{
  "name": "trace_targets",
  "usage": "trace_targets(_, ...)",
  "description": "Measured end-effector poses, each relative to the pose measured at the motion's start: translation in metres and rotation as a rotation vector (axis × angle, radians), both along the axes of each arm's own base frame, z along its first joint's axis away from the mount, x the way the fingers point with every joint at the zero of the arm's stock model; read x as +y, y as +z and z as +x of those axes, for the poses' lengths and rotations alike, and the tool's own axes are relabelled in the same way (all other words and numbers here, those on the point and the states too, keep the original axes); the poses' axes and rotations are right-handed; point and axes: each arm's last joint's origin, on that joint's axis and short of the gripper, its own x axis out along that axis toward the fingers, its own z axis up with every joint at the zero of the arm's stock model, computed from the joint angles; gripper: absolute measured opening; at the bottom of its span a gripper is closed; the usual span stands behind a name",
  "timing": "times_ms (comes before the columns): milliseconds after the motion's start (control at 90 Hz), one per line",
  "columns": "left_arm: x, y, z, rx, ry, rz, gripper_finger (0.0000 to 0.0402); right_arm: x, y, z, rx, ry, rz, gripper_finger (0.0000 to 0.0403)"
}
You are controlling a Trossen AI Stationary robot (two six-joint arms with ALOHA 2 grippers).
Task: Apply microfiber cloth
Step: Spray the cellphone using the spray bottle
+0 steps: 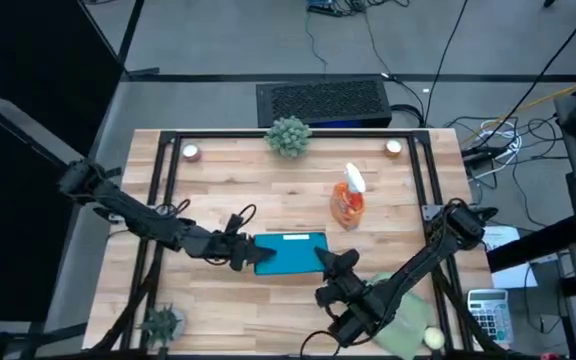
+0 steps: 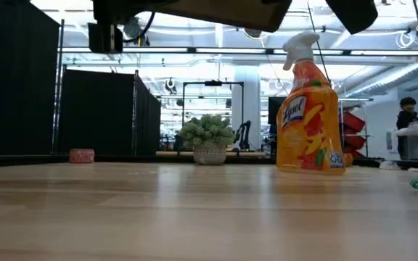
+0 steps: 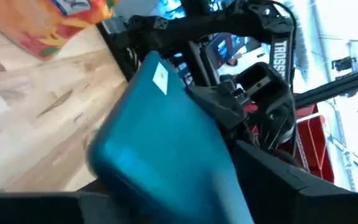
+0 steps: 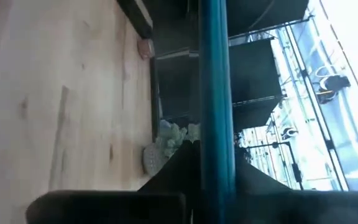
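Observation:
A teal tablet (image 1: 290,253) hangs in the air above the table's middle, held between both arms. My left gripper (image 1: 251,256) is shut on its left end and my right gripper (image 1: 330,262) on its right end. In the low view only its dark underside (image 2: 216,9) shows, high above the wood. The pale green microfiber cloth (image 1: 406,322) lies flat at the table's near right corner, partly under my right arm. My left gripper pinches the tablet's left short end (image 3: 185,205) between its two fingers, coming level from the table's left. The tablet is clear of the table, its flat face (image 3: 160,137) stretching away from the fingers. My right gripper pinches the tablet's right short end (image 4: 216,168), one finger (image 4: 169,177) on each flat face. It comes from the table's near right. The tablet shows edge-on between the fingers and is clear of the wood.
An orange spray bottle (image 1: 348,200) stands just beyond the tablet. A round green plant ball (image 1: 288,135) sits at the far edge, with small candles (image 1: 190,152) at both far corners. A spiky little plant (image 1: 163,322) is near left. A pale ball (image 1: 433,338) lies by the cloth.

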Motion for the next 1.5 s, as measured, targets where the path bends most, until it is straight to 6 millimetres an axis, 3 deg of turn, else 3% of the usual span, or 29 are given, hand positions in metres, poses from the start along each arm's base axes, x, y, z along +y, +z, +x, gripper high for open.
trace_targets(122, 0.000, 0.004, 0.000, -0.032, 0.015, -0.009, 0.0047, 0.000, 0.000, -0.002, 0.030, 0.005, -0.008, 0.0049)
trace_targets(178, 0.001, 0.007, -0.001, -0.048, 0.027, -0.008, 0.0023, 0.002, 0.000, -0.005, 0.034, 0.014, -0.031, 0.0060)
trace_targets(367, 0.005, 0.016, -0.008, -0.065, 0.065, 0.111, 0.0020, 0.014, -0.001, -0.021, 0.047, 0.053, -0.008, 0.0102)
trace_targets(611, 0.020, 0.045, -0.030, -0.115, 0.196, 0.361, 0.0010, 0.036, -0.002, -0.044, 0.061, 0.118, 0.086, 0.0135)
trace_targets(756, 0.027, 0.055, -0.045, -0.089, 0.207, 0.554, 0.0009, 0.050, -0.006, -0.058, 0.032, 0.080, 0.393, 0.0133)
trace_targets(922, 0.029, 0.047, -0.049, 0.016, 0.167, 0.740, 0.0009, 0.055, -0.015, -0.064, 0.142, -0.209, 0.919, 0.0132)
trace_targets(1089, 0.027, 0.036, -0.045, 0.092, 0.125, 0.822, 0.0008, 0.064, -0.017, -0.077, 0.274, -0.473, 1.211, 0.0135)
trace_targets(1311, 0.022, 0.023, -0.037, 0.135, 0.070, 0.845, 0.0008, 0.075, -0.008, -0.099, 0.312, -0.651, 1.351, 0.0174)
trace_targets(1500, 0.021, 0.016, -0.032, 0.166, 0.050, 0.900, 0.0008, 0.071, -0.020, -0.102, 0.115, -0.608, 1.287, 0.0191)
